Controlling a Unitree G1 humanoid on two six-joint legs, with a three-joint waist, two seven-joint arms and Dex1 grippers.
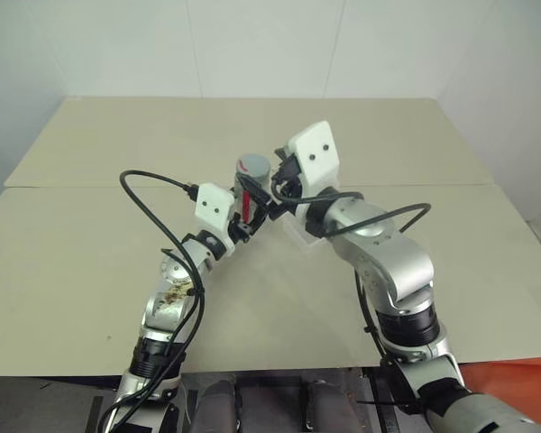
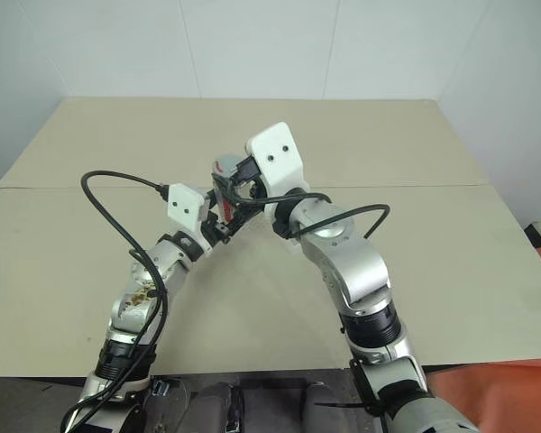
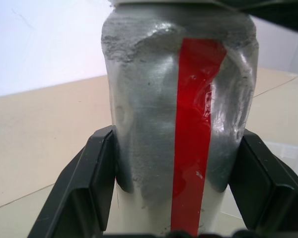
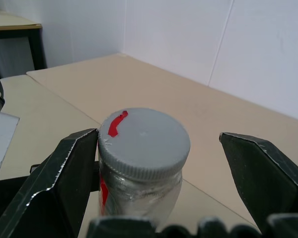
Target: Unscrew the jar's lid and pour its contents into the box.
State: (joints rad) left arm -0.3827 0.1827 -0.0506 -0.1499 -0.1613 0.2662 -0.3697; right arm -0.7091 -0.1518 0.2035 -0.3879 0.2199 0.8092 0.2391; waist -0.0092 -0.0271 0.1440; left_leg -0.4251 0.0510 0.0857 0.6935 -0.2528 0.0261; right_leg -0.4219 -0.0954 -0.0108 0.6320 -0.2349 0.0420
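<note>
The jar (image 3: 154,124) is clear with a red stripe down its side. My left gripper (image 3: 176,158) is shut on its lower body and holds it upright above the table; its black fingers (image 3: 97,168) press both sides. The grey lid (image 4: 144,136) sits on the jar, seen too as the lid (image 1: 252,166) in the left eye view. My right gripper (image 4: 156,136) is open around the lid, one finger (image 4: 74,168) close against its rim, the other well apart. The box (image 3: 288,151), of clear plastic, lies on the table to the right of the jar.
Two beige tables (image 1: 90,271) butt together with a seam across the middle, backed by white walls. A black cable (image 1: 153,180) loops off my left wrist. A dark-legged table (image 4: 20,29) stands against the wall.
</note>
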